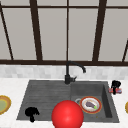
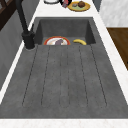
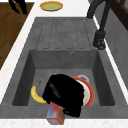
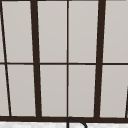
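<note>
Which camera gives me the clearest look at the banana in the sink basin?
The right side view: the banana lies on the basin floor left of the plate, partly behind the right hand. The left side view shows it smaller, beside the plate.

Around us: ridged drainboard [image 1: 45, 97] lies open; basin crowded by plate [image 1: 90, 105] and banana [image 3: 36, 94]; faucet [image 1: 68, 72] blocks the back.
</note>
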{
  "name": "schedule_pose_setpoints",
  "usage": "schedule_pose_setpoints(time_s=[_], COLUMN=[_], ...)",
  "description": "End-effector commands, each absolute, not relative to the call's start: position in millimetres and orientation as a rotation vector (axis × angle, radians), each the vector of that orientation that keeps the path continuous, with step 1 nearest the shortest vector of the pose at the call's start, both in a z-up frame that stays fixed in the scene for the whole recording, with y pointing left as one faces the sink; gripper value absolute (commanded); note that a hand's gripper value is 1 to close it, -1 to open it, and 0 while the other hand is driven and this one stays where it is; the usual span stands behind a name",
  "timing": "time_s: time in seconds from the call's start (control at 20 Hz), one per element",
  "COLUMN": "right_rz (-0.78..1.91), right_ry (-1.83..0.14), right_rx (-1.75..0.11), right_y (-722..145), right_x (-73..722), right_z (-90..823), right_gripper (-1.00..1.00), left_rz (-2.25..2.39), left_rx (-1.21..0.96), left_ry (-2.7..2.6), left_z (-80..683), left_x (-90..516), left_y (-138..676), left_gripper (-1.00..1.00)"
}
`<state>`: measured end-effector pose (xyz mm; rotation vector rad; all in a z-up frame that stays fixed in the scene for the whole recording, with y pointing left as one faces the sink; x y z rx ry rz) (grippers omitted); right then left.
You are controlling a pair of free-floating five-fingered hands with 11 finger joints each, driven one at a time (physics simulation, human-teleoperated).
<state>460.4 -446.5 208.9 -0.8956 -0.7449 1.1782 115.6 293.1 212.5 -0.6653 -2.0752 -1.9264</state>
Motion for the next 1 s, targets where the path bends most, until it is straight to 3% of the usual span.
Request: schedule_pose_setpoints(time_s=[0.0, 0.6, 0.95], right_rz=[1.178, 1.160, 1.103], right_ry=[-0.746, -0.717, -0.740], right_rx=[-0.896, -0.957, -0.843], right_y=[-415.6, -337.8, -318.8], right_x=[462.7, 500.0, 536.0], right_z=[213.3, 177.2, 127.4], right_gripper=[1.00, 1.00, 1.00], left_rz=[-1.926, -1.926, -1.926], left_rx=[-0.665, -0.665, -0.665], left_ry=[-2.075, -2.075, -2.075], left_z=[212.5, 212.5, 212.5], left_x=[115.6, 115.6, 115.6], left_y=[293.1, 293.1, 293.1], left_gripper=[0.00, 0.00, 0.00])
